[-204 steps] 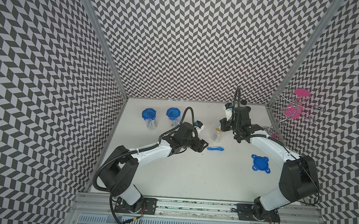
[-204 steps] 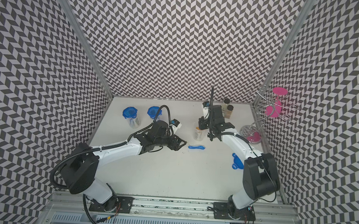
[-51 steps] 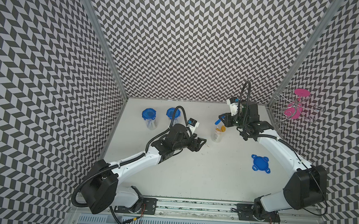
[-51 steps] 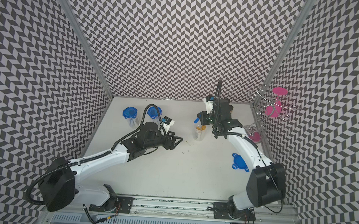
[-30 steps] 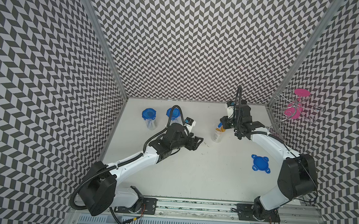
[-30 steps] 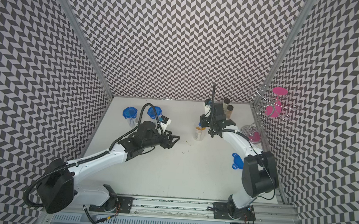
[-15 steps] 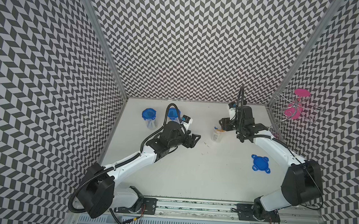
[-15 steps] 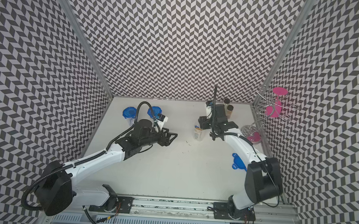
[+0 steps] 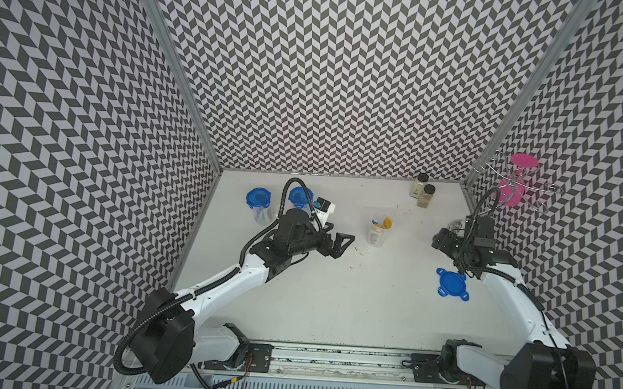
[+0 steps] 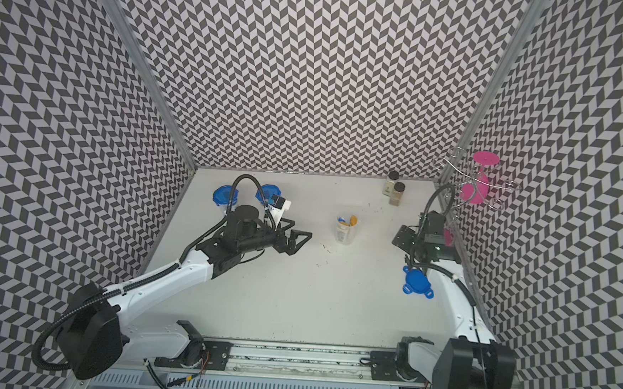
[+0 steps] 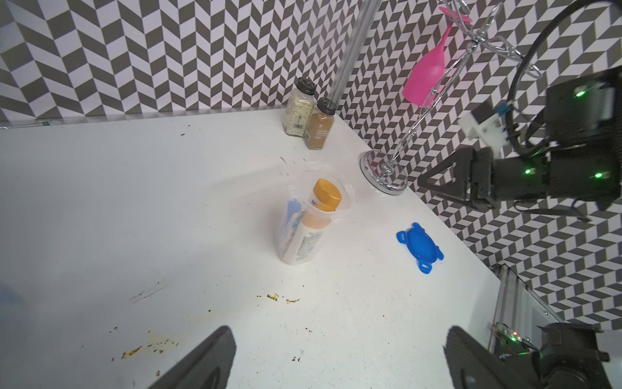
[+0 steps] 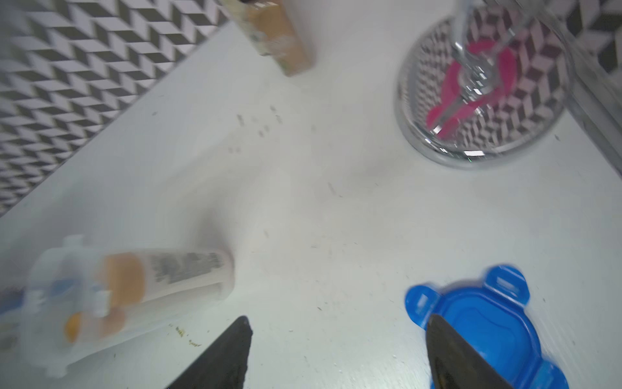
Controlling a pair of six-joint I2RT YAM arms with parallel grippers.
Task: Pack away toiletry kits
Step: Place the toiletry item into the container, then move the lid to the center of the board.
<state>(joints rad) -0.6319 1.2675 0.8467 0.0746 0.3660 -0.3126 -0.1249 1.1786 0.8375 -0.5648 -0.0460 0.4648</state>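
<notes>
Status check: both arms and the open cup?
Left end effector open, empty. Right end effector open, near loose lid. Cup upright, packed, uncapped. Nothing between lid and cup.

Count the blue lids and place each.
3. The far-left lid and second lid, partly behind a cable, sit on cups at the back; the loose lid lies by the right arm.

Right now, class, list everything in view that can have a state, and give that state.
Clear plastic cup in the middle: upright, lid off, gold-capped tube inside.
Loose blue four-tab lid: flat on the table, not gripped.
Two clear cups at the back: lidded.
Two black-capped spice jars: capped, upright.
Left gripper: open, empty.
Right gripper: open, empty.
</notes>
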